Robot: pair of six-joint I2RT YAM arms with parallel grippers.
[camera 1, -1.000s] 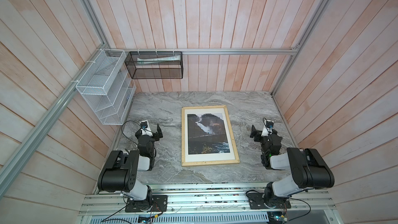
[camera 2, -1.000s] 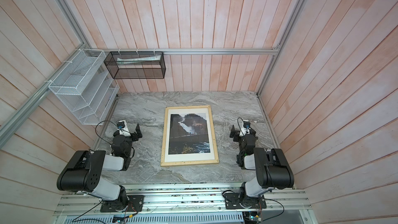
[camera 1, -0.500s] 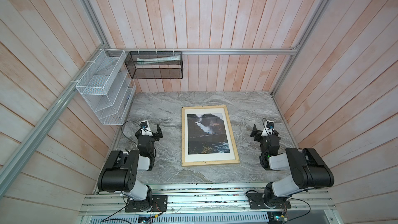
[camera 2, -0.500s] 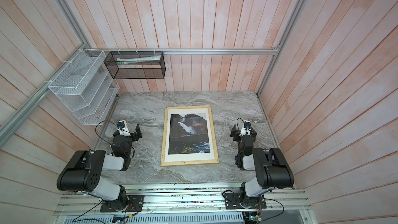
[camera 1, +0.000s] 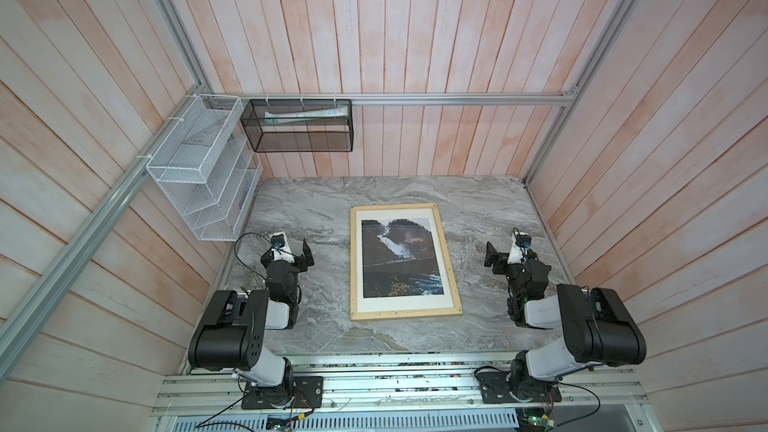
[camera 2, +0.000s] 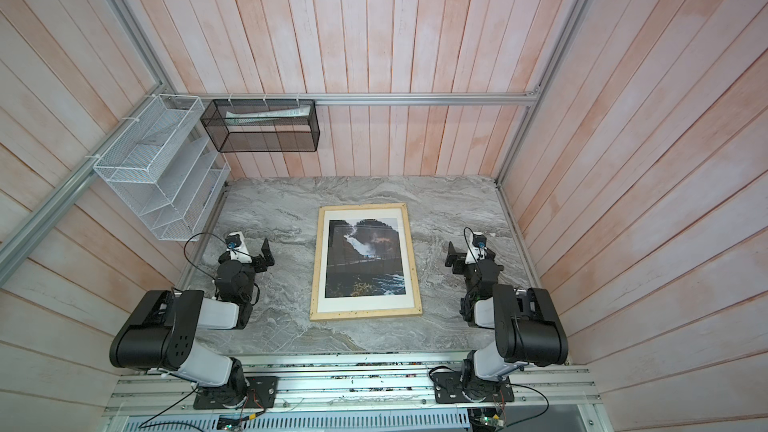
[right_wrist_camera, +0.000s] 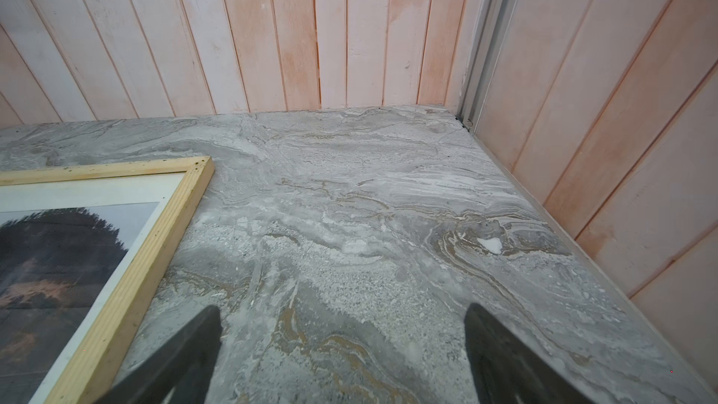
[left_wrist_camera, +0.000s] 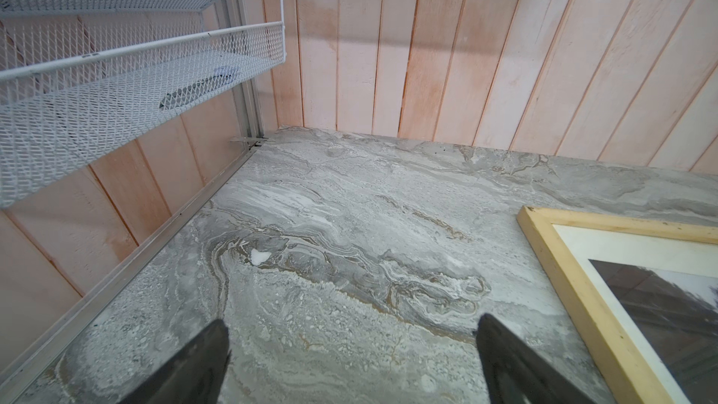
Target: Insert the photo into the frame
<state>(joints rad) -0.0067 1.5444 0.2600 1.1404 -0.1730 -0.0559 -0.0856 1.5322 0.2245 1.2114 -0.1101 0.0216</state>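
Observation:
The frame of pale wood lies flat in the middle of the marble table in both top views, frame. The photo of a waterfall sits inside it, ringed by a white border, photo. My left gripper hovers left of the frame, open and empty. My right gripper stands right of it, open and empty. The left wrist view shows open jaws of the left gripper over bare marble, with a frame corner beside them. The right gripper is likewise open next to the frame.
A white wire-mesh shelf hangs on the left wall above the table's left edge. A black mesh basket with a flat tube in it hangs on the back wall. Wooden walls close the table on three sides.
The right gripper has edged very slightly away from the frame. The left arm, the frame and the photo have not moved.

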